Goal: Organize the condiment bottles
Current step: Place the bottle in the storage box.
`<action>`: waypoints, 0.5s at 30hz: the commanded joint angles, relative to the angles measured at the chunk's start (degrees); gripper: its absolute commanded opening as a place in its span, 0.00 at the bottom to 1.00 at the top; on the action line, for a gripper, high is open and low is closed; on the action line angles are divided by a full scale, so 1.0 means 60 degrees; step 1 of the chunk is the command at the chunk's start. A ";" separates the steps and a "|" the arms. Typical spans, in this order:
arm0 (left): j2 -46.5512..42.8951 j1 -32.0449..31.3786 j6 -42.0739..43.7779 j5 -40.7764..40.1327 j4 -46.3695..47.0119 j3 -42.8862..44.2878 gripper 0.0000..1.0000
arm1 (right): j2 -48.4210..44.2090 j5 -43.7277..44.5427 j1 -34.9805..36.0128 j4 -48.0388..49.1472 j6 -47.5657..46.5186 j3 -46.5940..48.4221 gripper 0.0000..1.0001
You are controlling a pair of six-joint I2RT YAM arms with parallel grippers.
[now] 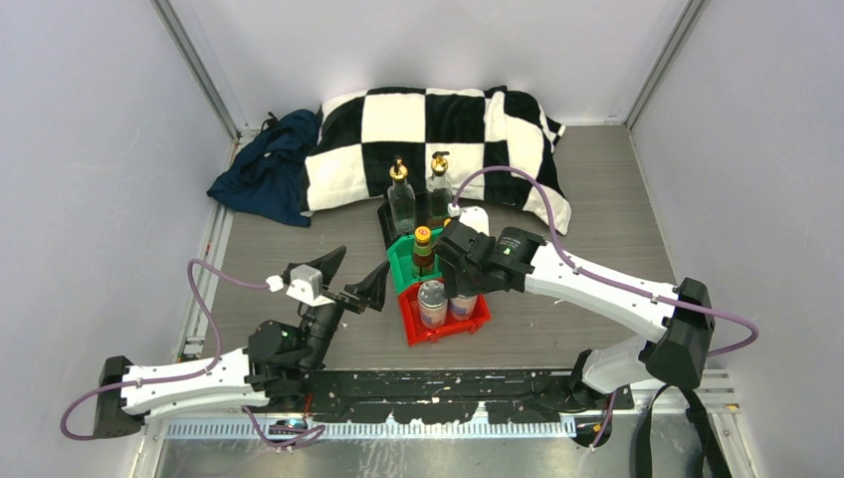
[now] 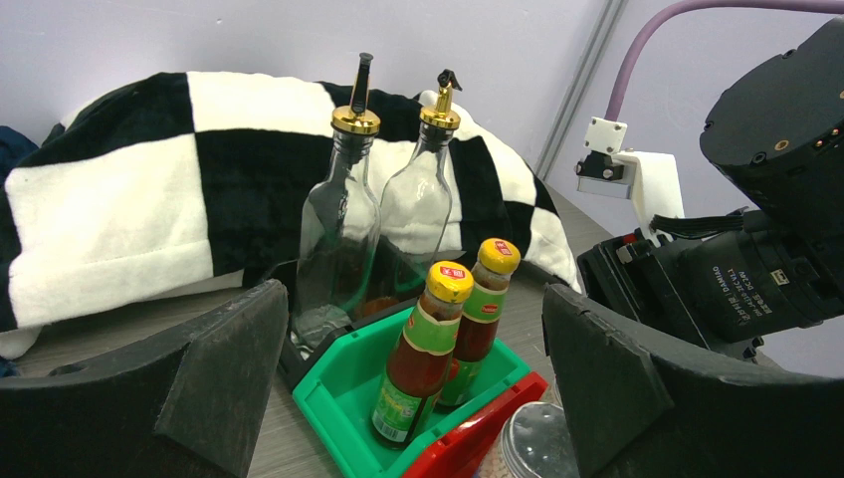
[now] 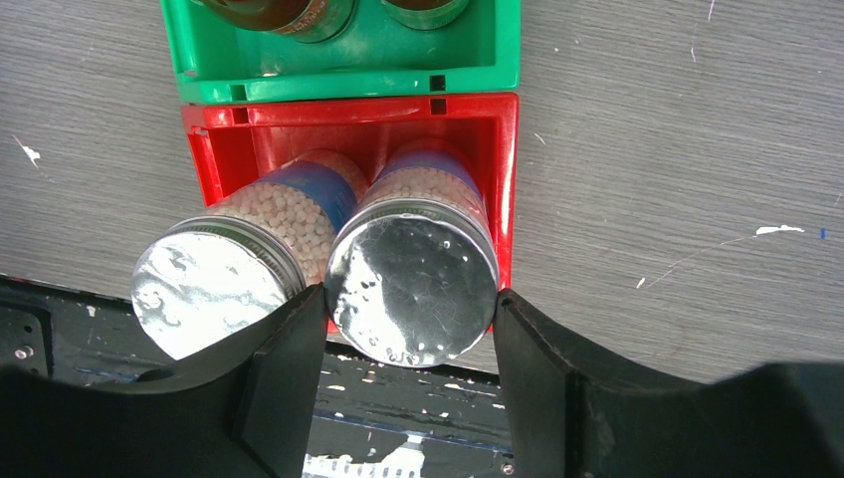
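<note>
Right gripper [image 3: 410, 311]: my jaws press both sides of the right shaker jar [image 3: 413, 264], at its silver lid.
Jar: upright in the red bin [image 3: 506, 179], touching its twin [image 3: 214, 289].
Handling: rigid, probably slick, full and fairly heavy; I'd hold below the lid.
Left gripper [image 1: 360, 267]: wide open, empty.

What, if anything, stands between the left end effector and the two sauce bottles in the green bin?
Nothing visible: the left end effector faces the sauce bottles directly; only the low wall of the green bin rings their bases.

Jaws around one silver-lidded shaker jar [image 3: 412, 279]
</note>
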 commanded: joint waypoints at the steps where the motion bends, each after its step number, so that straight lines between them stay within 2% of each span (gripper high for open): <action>1: 0.0020 -0.0027 -0.0089 -0.0175 0.0448 0.0048 1.00 | -0.0333 0.0106 0.0006 0.0109 -0.0178 0.0403 0.70; 5: 0.0026 -0.0026 -0.0099 -0.0167 0.0419 0.0062 1.00 | -0.0340 0.0104 0.0023 0.0114 -0.0195 0.0410 0.77; 15: 0.0016 -0.0025 -0.0120 -0.0167 0.0401 0.0076 1.00 | -0.0345 0.0155 0.0053 0.0073 -0.0216 0.0504 0.79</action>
